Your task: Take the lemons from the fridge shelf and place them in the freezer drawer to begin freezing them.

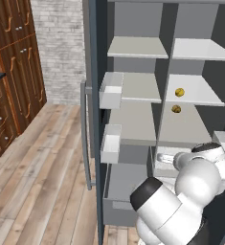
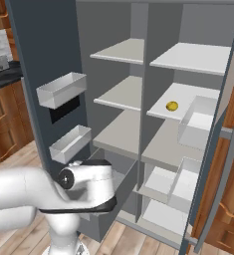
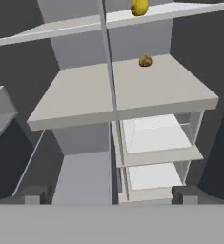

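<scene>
Two dark fingertips (image 3: 31,196) of the gripper (image 3: 111,198) stand far apart at the bottom of the hand view, so the gripper is open and holds nothing. It points into the open fridge from low down, well short of the shelves. Directly ahead and below lies the freezer drawer (image 3: 82,178), pulled out, its dark-grey interior bare as far as can be seen. To its right sit two white drawers (image 3: 154,133), stacked. Above, on the right side of the fridge, one lemon (image 1: 176,109) rests on the lower shelf (image 1: 181,127) and a second lemon (image 1: 179,92) on the shelf above (image 1: 200,93). Judging from this, no lemon has been moved yet; both picks and both placements remain.
</scene>
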